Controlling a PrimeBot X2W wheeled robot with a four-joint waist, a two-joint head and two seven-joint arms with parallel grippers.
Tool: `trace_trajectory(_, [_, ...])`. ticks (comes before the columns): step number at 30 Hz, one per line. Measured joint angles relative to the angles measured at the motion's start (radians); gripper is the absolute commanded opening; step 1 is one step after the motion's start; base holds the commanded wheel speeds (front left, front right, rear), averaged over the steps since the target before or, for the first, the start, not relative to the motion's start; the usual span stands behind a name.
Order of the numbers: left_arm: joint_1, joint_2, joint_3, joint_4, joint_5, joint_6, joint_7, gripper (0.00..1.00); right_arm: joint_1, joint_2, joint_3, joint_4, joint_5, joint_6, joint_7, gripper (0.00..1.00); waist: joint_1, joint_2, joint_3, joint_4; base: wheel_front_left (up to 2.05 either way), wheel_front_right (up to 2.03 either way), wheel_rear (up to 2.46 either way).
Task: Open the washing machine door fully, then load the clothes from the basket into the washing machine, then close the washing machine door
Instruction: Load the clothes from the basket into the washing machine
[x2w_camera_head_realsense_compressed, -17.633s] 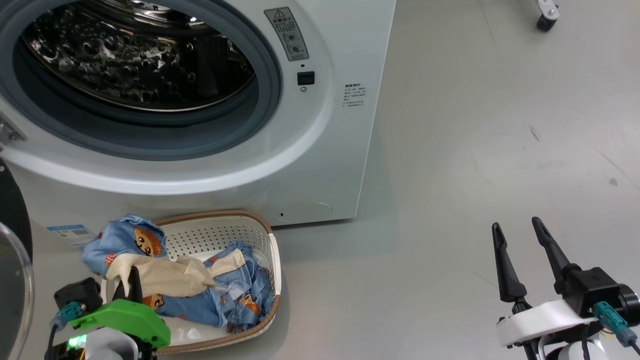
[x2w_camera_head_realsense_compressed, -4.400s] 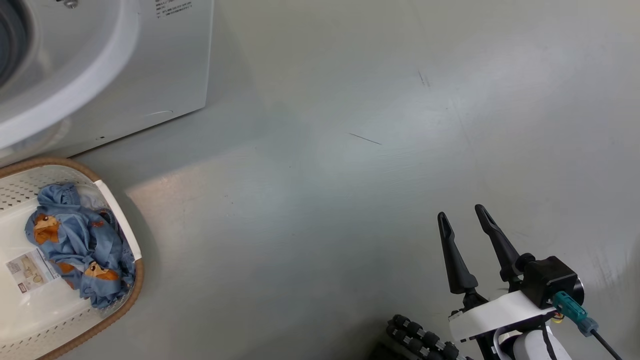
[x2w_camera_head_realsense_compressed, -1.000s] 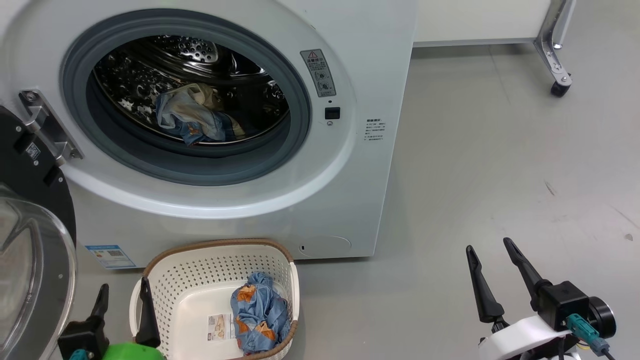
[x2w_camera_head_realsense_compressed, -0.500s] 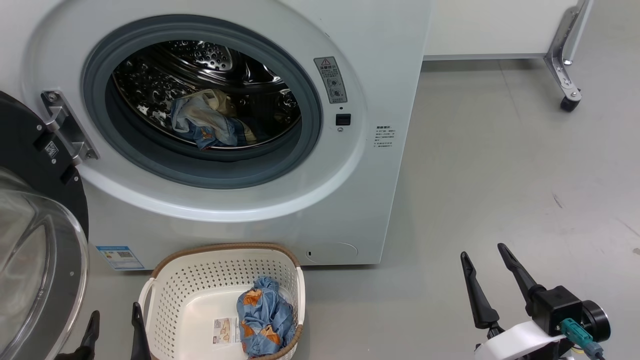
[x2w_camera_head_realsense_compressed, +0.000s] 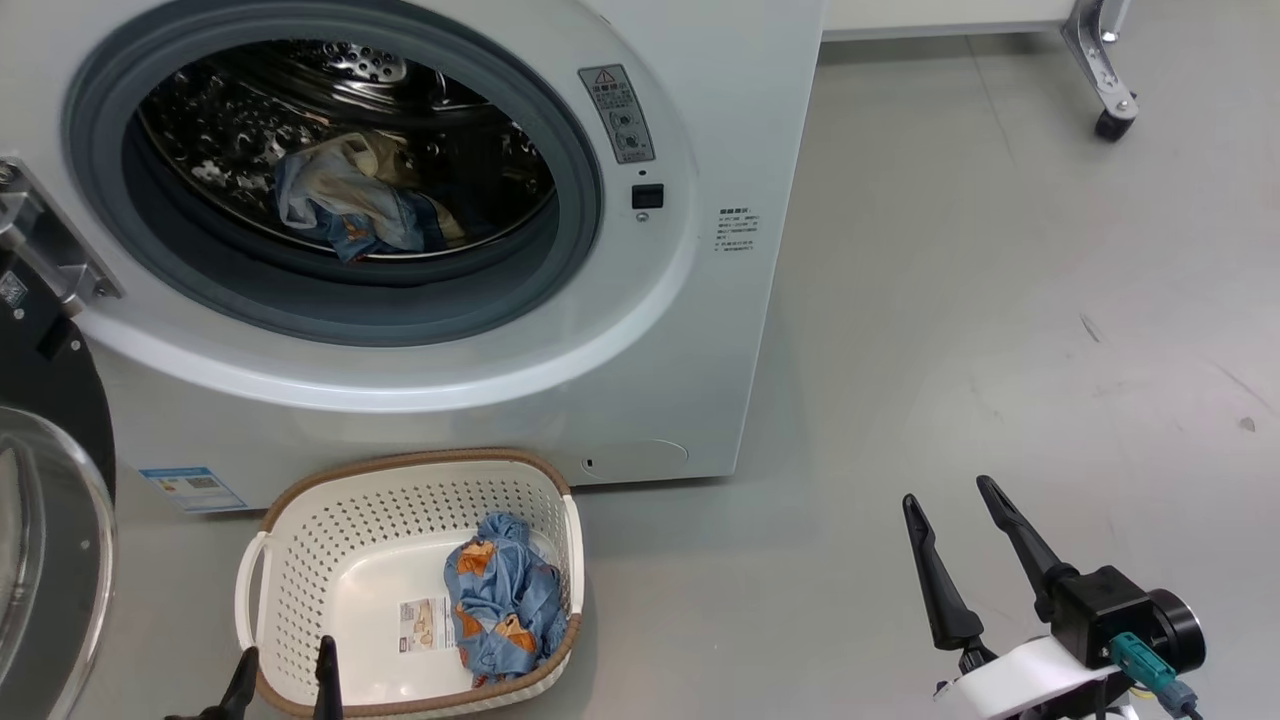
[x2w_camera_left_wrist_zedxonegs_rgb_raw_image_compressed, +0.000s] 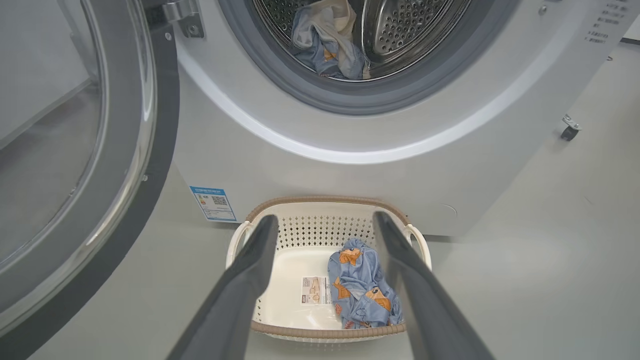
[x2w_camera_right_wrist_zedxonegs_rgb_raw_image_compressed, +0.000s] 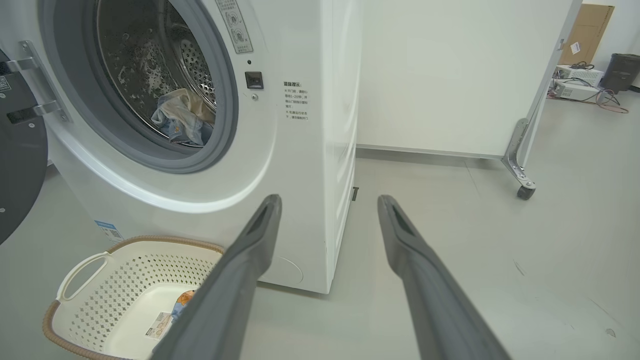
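Left gripper: released, its two dark fingers spread wide with nothing between them. The tips hang over the near rim of the basket and point toward the machine.
Right gripper: released too, fingers apart and empty. It hangs over bare floor, well apart from the basket.
Basket: on the floor just ahead of and below the left gripper, and ahead and to the left of the right gripper. Its far rim lies close under the machine's front; whether they touch I cannot tell.
Clothes: one crumpled blue bundle with orange figures lies in the right half of the basket, ahead of the left gripper and closer to its right finger than its left.
Label: flat on the basket's bottom, just left of the clothes, ahead of the left gripper.
Drum bundle: blue and cream fabric heaped low in the drum, well ahead of and above the left gripper.
Machine: white, straight ahead of the left gripper, and ahead and left of the right gripper.
Door: swung open to the left of the left gripper, with a black rim and clear glass. It hangs on a metal hinge at the left edge of the opening.
Gasket: grey ring around the opening, well ahead of both grippers.
Sticker: blue, low on the machine's front, ahead and left of the left gripper.
Caster: far ahead and right of the right gripper, at the foot of a white panel.
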Motion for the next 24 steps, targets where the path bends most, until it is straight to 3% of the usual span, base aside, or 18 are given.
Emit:
trace_trajectory(14, [-0.142, 0.020, 0.000, 0.018, -0.046, -0.018, 0.124, 1.00, -0.102, 0.016, 0.016, -0.041, 0.000, 0.000, 0.000, 1.00, 0.0000, 0.0000, 0.176, -0.071, 0.00, 0.00, 0.00])
trace_trajectory(24, [-0.259, 0.048, 0.012, 0.076, -0.095, -0.033, 0.288, 1.00, -0.186, 0.021, 0.034, -0.054, 0.000, 0.000, 0.000, 1.00, 0.0000, 0.0000, 0.312, -0.121, 0.00, 0.00, 0.00])
